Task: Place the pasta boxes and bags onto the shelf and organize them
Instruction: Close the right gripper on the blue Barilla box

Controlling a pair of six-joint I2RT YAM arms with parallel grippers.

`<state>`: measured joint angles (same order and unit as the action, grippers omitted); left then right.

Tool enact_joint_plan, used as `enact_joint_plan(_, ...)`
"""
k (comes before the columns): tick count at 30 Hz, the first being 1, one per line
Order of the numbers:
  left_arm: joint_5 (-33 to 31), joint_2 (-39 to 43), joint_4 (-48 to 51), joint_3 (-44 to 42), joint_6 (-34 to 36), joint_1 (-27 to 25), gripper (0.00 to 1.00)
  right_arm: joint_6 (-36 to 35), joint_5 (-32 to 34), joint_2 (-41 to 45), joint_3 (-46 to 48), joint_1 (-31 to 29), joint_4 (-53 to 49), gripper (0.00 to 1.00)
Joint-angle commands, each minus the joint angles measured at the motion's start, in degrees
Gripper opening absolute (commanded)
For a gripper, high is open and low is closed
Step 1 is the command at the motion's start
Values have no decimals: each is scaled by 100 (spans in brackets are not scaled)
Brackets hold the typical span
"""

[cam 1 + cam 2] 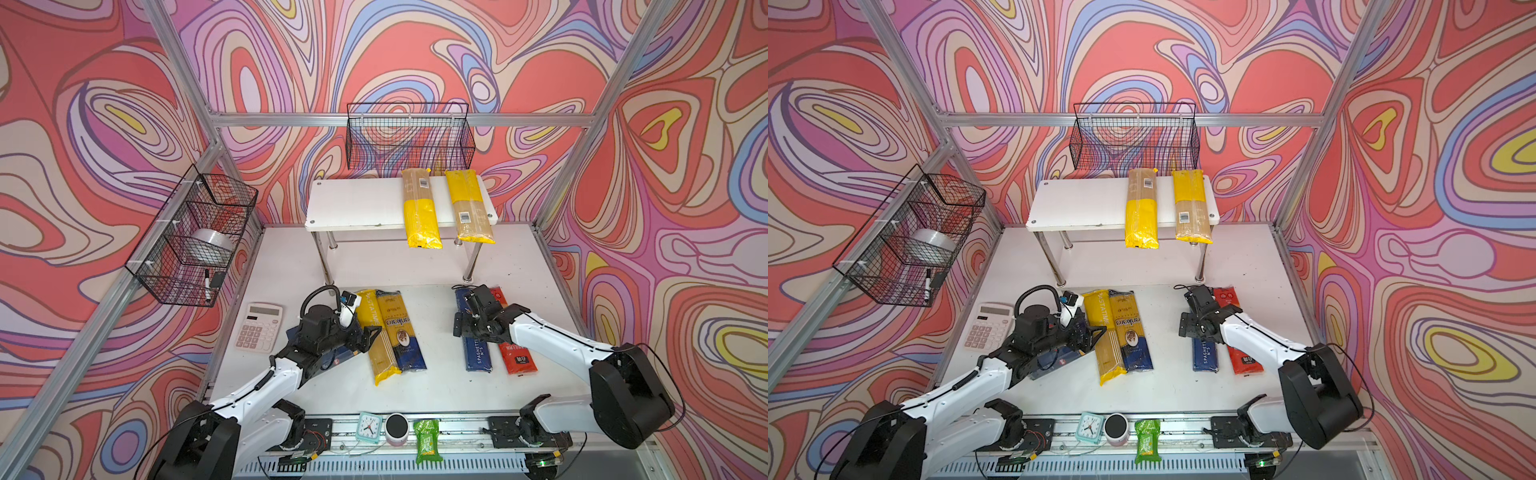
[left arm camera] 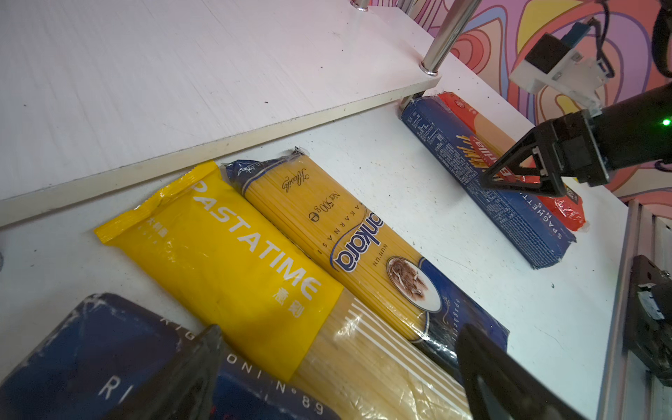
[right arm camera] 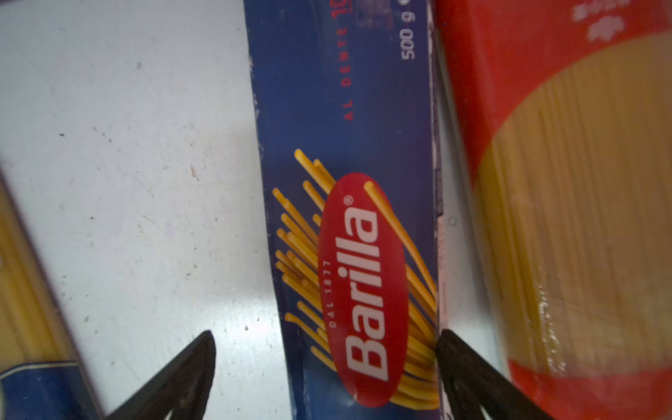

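Swirl-patterned walls (image 1: 124,124) are seen around a white table (image 1: 436,386). A long dark-blue cardboard spaghetti carton (image 3: 345,109) is straddled by the spread-open right gripper (image 3: 323,363). The left gripper (image 2: 338,363) is held apart too.

High on the swirl-patterned back wall (image 1: 415,54), hooked over the aluminium rail (image 1: 291,119), a long black wire basket (image 1: 409,145). On the left side, a second, partitioned black wire basket (image 1: 178,286), with a clear roll of tape (image 1: 210,247) in its middle compartment and a white marker with a black cap (image 1: 206,284) in the nearest one. Flat near the left edge of the white tabletop (image 1: 436,390), a pale pink desk calculator (image 1: 258,327); along the front edge, side by side, a small mint-green square alarm clock (image 1: 369,427), a pink cylinder with a round black top (image 1: 397,428) and a green plastic snack packet (image 1: 428,440).
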<state>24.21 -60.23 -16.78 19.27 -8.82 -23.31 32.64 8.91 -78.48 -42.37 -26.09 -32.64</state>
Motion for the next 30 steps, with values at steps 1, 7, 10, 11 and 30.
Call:
enact_joint_plan(1, 32, -14, -80, 66, -1, -29, 100, 57, 650, -54, -126, -23, -476, 98)
enact_joint_plan(7, 49, 15, -98, 58, -11, -24, 100, 25, 647, -72, -103, -15, -467, 98)
enact_joint_plan(10, 58, 16, -85, 67, -6, -29, 100, -16, 221, -14, 140, -19, 12, 98)
enact_joint_plan(11, 50, 19, -76, 64, 3, -27, 100, -39, 104, 21, 228, -14, 177, 98)
enact_joint_plan(30, 17, 33, -40, 61, 20, -29, 100, 67, -372, -636, 449, -16, 282, 97)
